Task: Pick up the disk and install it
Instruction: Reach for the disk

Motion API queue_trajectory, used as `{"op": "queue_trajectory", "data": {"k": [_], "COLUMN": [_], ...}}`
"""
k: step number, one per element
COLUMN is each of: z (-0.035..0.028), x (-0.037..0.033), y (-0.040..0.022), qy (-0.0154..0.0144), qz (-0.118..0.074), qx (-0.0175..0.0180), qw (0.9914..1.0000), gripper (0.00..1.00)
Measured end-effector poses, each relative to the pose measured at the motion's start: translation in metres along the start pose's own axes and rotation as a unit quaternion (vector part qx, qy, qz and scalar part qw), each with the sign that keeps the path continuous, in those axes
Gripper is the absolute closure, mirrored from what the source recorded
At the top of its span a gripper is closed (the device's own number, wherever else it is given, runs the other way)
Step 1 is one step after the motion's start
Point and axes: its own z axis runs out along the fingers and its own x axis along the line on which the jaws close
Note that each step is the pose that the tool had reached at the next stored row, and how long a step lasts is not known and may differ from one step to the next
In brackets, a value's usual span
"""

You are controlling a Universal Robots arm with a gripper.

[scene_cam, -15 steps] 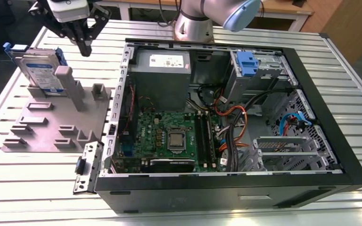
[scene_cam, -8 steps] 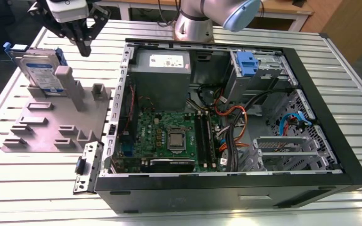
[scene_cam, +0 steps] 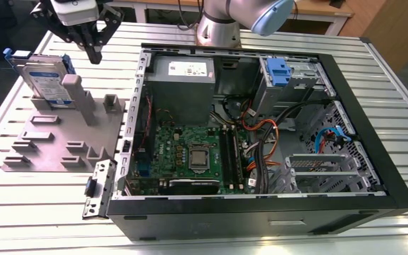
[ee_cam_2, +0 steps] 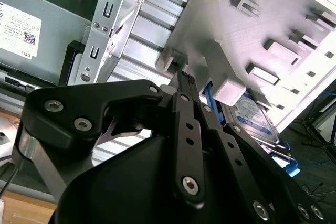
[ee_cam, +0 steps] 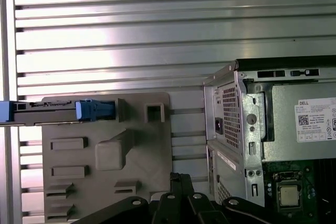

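Gripper (scene_cam: 95, 56), which we judge clenched and empty, hangs above and toward the exterior view's right of the disk (scene_cam: 43, 79), upright on edge.

The disk (scene_cam: 46, 79) stands upright on one short edge, apparently seated in a slot of the grey holder (scene_cam: 48, 154) on the tabletop (scene_cam: 19, 212), well to the exterior view's left of the open computer case (scene_cam: 261, 212). It is flat silver metal with a white-and-blue label, framed by a blue plastic carrier, and nothing touches it.
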Motion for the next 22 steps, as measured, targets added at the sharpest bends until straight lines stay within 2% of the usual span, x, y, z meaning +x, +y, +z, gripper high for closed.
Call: {"op": "queue_trajectory", "data": {"k": [11,22], "z": [0.0006,0.0011], "x": [0.0011,0.0141], "y": [-0.0001,0.0007], "qy": [-0.0001,0.0024], "qz": [0.000,0.000], "qx": [-0.0001,-0.0019], "qw": [1.00000,1.00000], "gripper": [0.89,0.89]}}
